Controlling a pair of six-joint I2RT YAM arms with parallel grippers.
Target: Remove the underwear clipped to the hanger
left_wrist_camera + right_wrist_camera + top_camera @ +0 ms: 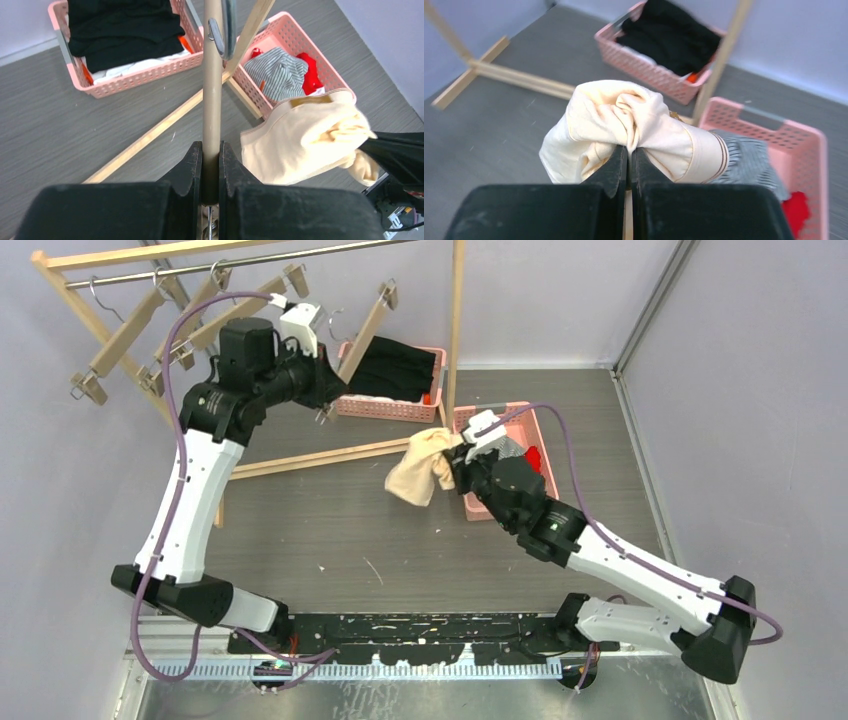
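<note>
Cream underwear (614, 117), soft and light, is bunched in the closed jaws of the right gripper (628, 150) at mid-frame of the top view, hanging limp just left of the pink basket (505, 410) holding the striped piece (277, 72) and red piece (311, 72). It looks floppy, so a pinch on a thick fold seems best. Farther back, upper left, the left gripper (211, 155) is clamped on the wooden hanger (212, 100)

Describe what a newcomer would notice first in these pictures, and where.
The cream underwear stands out, bunched in the shut right gripper above the table, beside a pink basket holding the striped piece and the red piece. Farther back, the left gripper clamps a wooden hanger by the rack.
</note>
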